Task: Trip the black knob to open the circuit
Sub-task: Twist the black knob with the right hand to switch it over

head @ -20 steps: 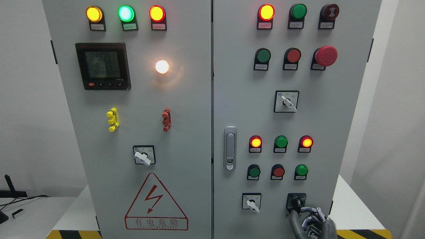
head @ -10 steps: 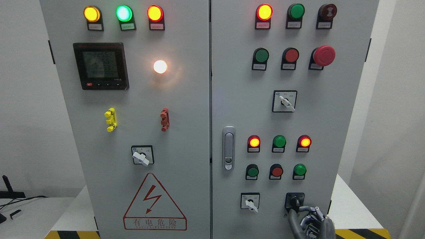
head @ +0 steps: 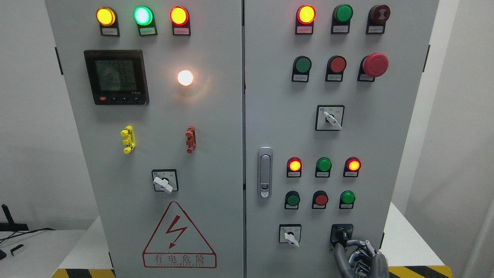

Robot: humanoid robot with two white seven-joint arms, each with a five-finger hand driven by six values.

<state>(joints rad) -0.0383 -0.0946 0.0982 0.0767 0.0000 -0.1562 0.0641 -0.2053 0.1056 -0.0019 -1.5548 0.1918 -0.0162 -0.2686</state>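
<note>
Black knob sits low on the cabinet's right door, directly above my right hand. Hand raised from the bottom edge, fingers curled, tips at the knob's lower edge; I can't tell if they grip it.

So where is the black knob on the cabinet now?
In the head view, the black knob sits at the lower right of the right door, right of a white selector switch, with the right hand just below it.

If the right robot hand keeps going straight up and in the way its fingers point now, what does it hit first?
Most likely the black knob: the right robot hand sits just below it, fingertips at its lower edge. Whether they already touch is unclear from this view.
</note>
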